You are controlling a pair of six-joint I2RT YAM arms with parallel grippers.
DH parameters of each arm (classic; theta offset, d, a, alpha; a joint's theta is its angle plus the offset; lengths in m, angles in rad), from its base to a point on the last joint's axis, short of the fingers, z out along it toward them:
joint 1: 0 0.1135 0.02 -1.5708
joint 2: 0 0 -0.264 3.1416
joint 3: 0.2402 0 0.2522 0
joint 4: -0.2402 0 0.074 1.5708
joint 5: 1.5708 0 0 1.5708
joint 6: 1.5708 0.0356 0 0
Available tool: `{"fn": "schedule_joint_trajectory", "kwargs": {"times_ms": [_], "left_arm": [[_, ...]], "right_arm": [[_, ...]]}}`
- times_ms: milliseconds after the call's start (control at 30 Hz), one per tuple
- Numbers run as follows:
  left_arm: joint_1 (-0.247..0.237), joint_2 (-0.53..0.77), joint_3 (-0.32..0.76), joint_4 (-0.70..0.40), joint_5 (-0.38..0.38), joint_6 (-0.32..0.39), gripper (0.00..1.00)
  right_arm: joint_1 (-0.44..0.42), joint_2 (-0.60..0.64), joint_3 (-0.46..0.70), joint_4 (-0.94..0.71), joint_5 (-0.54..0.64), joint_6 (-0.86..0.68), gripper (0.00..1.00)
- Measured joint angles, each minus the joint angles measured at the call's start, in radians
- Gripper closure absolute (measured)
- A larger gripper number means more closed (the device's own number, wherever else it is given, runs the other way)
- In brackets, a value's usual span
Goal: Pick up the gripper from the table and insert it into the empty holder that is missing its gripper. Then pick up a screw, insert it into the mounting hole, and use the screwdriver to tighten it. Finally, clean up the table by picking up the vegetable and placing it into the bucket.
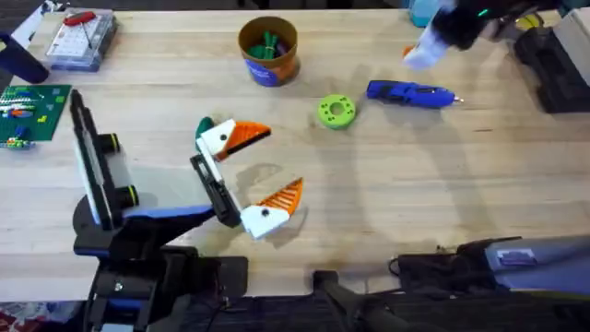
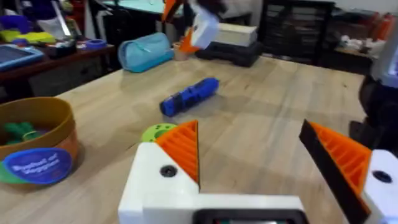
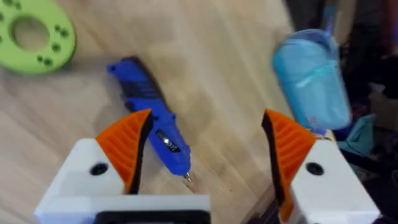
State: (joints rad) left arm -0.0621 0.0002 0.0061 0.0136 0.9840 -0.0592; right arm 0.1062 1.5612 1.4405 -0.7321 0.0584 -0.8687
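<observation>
Overhead blurs the right gripper [image 1: 433, 44] above the screwdriver [image 1: 410, 92]; both jaws gape empty.

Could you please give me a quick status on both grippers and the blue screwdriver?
Left gripper open, empty, low over the table. Right gripper open, above the bright blue pen-shaped screwdriver, not gripping. Screwdriver lies flat beside the lime green round disc; nothing blocking.

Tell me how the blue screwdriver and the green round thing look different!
The screwdriver is bright blue, long and pen-shaped, with a thin metal bit at one end; the green disc is lime green, round and flat. The disc has a big hole in the middle and small holes around it; the screwdriver has none that show. The screwdriver is the longer of the two. Both lie loose on the wooden table, side by side but apart.
</observation>
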Motion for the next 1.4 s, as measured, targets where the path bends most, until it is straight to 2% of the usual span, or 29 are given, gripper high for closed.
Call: {"fn": "schedule_joint_trajectory", "kwargs": {"times_ms": [133,233,333,500,700,900,1000,1167,1400], "left_arm": [[0.031,0.006,0.039,-0.050,-0.058,-0.027,0.015],[0.061,0.057,0.141,-0.128,-0.104,-0.022,0.015],[0.096,0.159,0.263,-0.204,-0.129,0.019,0.015],[0.170,0.445,0.485,-0.405,-0.177,0.119,0.015],[0.257,0.818,0.777,-0.654,-0.297,0.175,0.015],[0.283,1.076,0.996,-0.789,-0.426,0.221,0.014],[0.283,1.168,1.037,-0.804,-0.469,0.253,0.014],[0.283,1.261,1.039,-0.815,-0.511,0.284,0.013],[0.283,1.266,1.039,-0.816,-0.514,0.286,0.013]], "right_arm": [[0.000,-0.134,0.000,-0.004,-0.004,0.187,0.006],[0.000,-0.217,0.000,-0.018,-0.004,0.352,0.006],[0.000,-0.302,0.000,-0.059,-0.006,0.524,0.006],[0.000,-0.417,0.000,-0.185,-0.008,0.735,0.006],[0.000,-0.509,0.000,-0.321,-0.013,0.833,0.006],[0.000,-0.568,-0.067,-0.358,-0.037,0.865,0.006],[0.000,-0.582,-0.144,-0.361,-0.058,0.869,0.006],[0.000,-0.578,-0.255,-0.362,-0.081,0.871,0.006],[0.000,-0.578,-0.260,-0.364,-0.082,0.871,0.006]]}}
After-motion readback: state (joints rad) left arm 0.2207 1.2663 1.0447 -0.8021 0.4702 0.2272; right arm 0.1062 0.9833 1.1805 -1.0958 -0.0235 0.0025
